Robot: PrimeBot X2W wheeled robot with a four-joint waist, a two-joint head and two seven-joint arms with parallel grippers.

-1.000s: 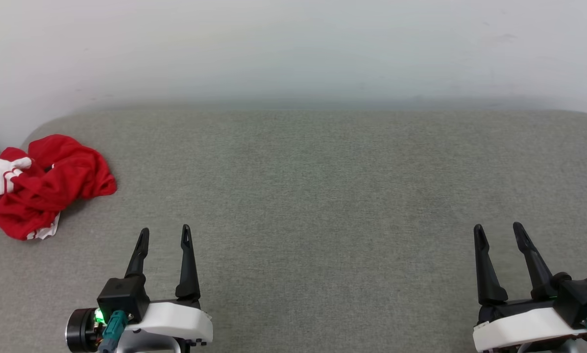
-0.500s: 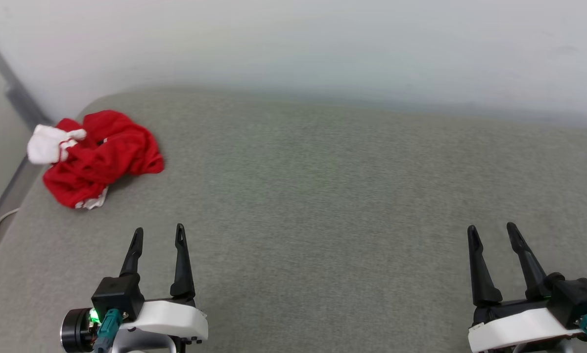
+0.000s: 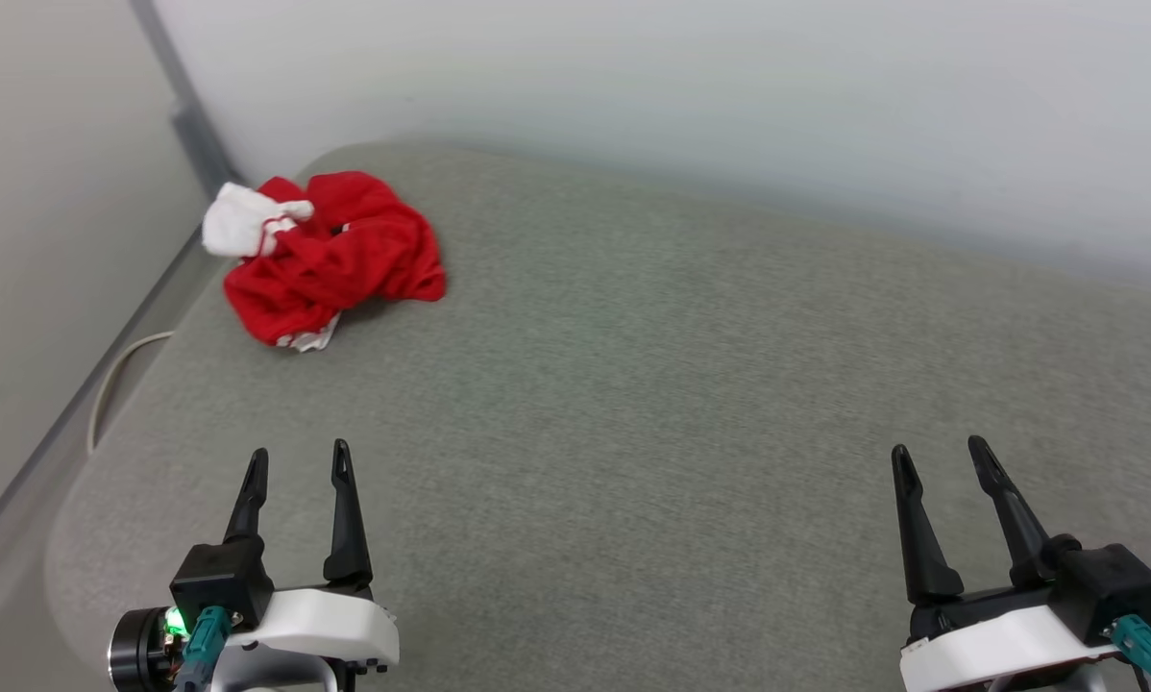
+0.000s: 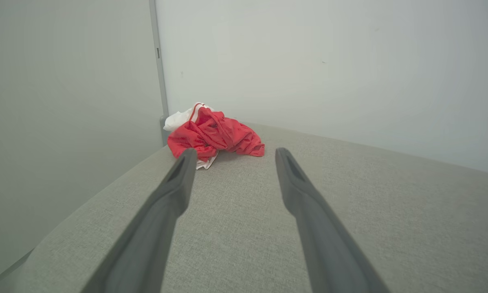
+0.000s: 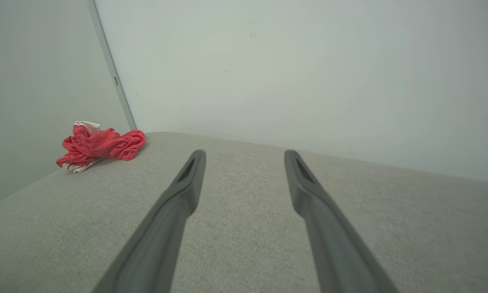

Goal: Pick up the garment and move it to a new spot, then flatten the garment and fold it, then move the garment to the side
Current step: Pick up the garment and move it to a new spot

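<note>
The garment (image 3: 340, 255) is a red T-shirt with white sleeve parts, crumpled in a heap at the far left corner of the grey padded surface (image 3: 691, 384). My left gripper (image 3: 299, 458) stands open near the front left, well short of the heap, with nothing between its fingers. My right gripper (image 3: 937, 452) is open at the front right, far from the heap. In the left wrist view the garment (image 4: 213, 134) lies just beyond the open fingers (image 4: 174, 191). From the right wrist it appears as a small heap (image 5: 99, 144) at the far left.
A pale wall (image 3: 681, 106) runs behind the surface and another wall (image 3: 47, 221) stands to the left, with a grey vertical strip (image 3: 186, 115) in the corner. A thin cable (image 3: 114, 375) hangs off the rounded left edge.
The head camera has turned left, so the garment now sits further right in the view and the left wall and corner strip have come in. The garment is unchanged, but both grippers have moved, still open.
</note>
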